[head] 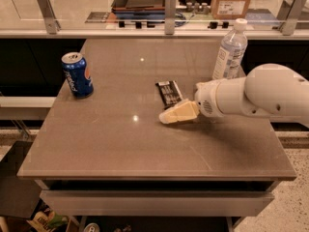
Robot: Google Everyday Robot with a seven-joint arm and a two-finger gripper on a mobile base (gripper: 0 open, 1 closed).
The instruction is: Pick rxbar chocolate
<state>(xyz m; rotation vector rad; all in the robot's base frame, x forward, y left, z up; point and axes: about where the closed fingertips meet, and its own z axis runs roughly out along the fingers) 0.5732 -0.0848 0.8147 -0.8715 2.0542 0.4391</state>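
The rxbar chocolate (169, 93), a small flat black bar with white print, lies on the grey table (120, 144) near the middle. My gripper (166, 118) comes in from the right on a white arm. Its cream fingers (179, 113) point left, low over the table, just in front of the bar's near end. Nothing is held in it.
A blue soda can (77, 75) stands at the table's left. A clear water bottle (230, 50) with a white cap stands at the back right, behind my arm (260, 96). A glass rail with metal posts (169, 6) runs along the far edge.
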